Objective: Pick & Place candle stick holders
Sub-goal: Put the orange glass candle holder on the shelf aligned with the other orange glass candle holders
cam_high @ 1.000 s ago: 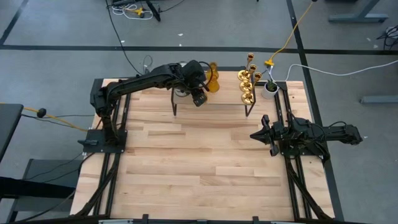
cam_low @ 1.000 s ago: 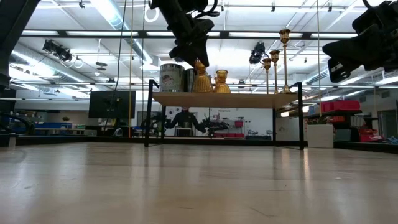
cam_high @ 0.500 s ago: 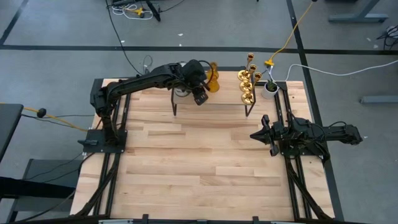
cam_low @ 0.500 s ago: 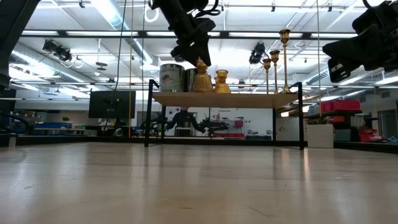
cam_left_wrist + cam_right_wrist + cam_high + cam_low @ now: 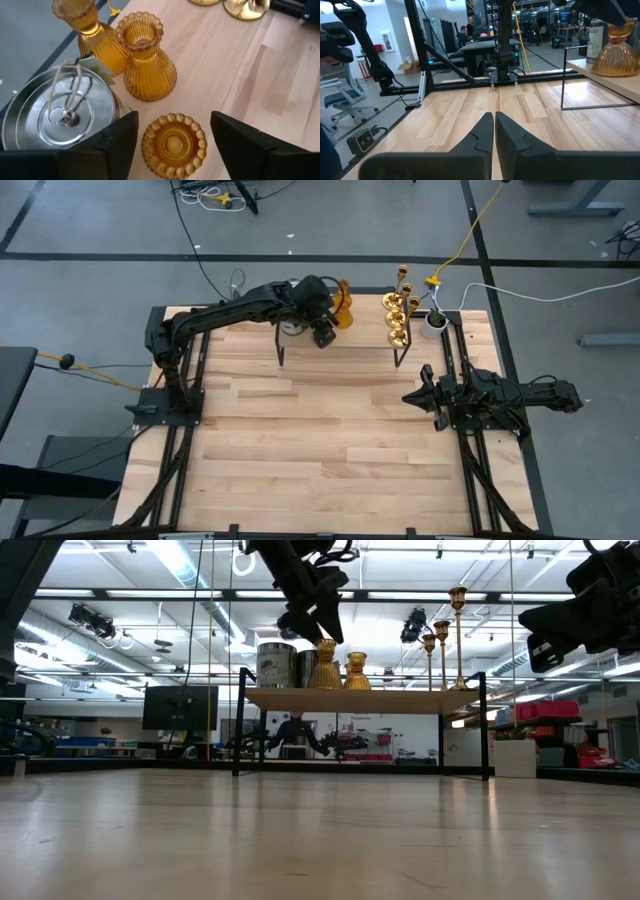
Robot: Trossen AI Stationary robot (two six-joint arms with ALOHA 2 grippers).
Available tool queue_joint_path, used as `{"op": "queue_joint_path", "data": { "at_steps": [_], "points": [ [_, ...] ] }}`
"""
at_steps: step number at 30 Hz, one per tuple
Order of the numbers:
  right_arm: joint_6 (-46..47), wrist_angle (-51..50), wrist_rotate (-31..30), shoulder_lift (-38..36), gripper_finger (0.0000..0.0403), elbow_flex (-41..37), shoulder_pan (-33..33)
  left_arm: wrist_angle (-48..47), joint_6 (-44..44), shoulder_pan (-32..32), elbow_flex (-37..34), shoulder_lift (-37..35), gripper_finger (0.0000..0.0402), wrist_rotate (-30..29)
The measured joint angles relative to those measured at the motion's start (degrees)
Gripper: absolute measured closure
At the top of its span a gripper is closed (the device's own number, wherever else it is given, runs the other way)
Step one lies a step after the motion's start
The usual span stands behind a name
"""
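Widening since a second ago, the left tool (image 5: 172, 131) is standing open over an amber holder (image 5: 173, 146) on the shelf (image 5: 360, 697) — releasing it; lifting clear comes next, I judge.

wooden table (image 5: 330, 440), raised shelf (image 5: 360, 697), candle stick holders (image 5: 148, 57)

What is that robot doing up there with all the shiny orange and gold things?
It is putting candle holders on a small raised shelf at the back of the table. The left hand is over the shelf, fingers open on either side of an orange glass holder that stands on the wood next to two more orange ones. The gold holders stand at the shelf's other end. The right hand waits shut over the table.
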State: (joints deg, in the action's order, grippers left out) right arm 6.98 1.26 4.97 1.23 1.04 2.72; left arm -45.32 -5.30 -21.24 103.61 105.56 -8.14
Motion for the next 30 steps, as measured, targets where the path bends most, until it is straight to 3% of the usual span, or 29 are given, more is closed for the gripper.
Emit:
{"op": "queue_joint_path", "data": {
  "at_steps": [8,15,20,24,30],
  "points": [
    [-0.01,-0.01,0.0,0.0,0.0382,0.0,0.01,2.42,0.09,0.7,0.0,0.0,0.0111,-0.66],
    [0.0,-0.01,0.0,0.0,0.0382,0.0,0.02,1.96,0.48,2.2,0.0,-2.15,0.0108,-1.08],
    [0.0,0.0,0.0,0.0,0.0382,0.0,0.02,-0.84,0.34,3.68,0.07,-4.23,0.0108,-5.42],
    [0.0,0.01,0.0,0.0,0.0382,0.0,0.02,-4.57,-0.09,4.22,0.07,-5.06,0.0122,-7.33],
    [0.01,0.01,0.0,0.0,0.0382,0.0,0.02,-9.54,-1.55,4.25,0.07,-5.09,0.0174,-7.13]
  ]
}}
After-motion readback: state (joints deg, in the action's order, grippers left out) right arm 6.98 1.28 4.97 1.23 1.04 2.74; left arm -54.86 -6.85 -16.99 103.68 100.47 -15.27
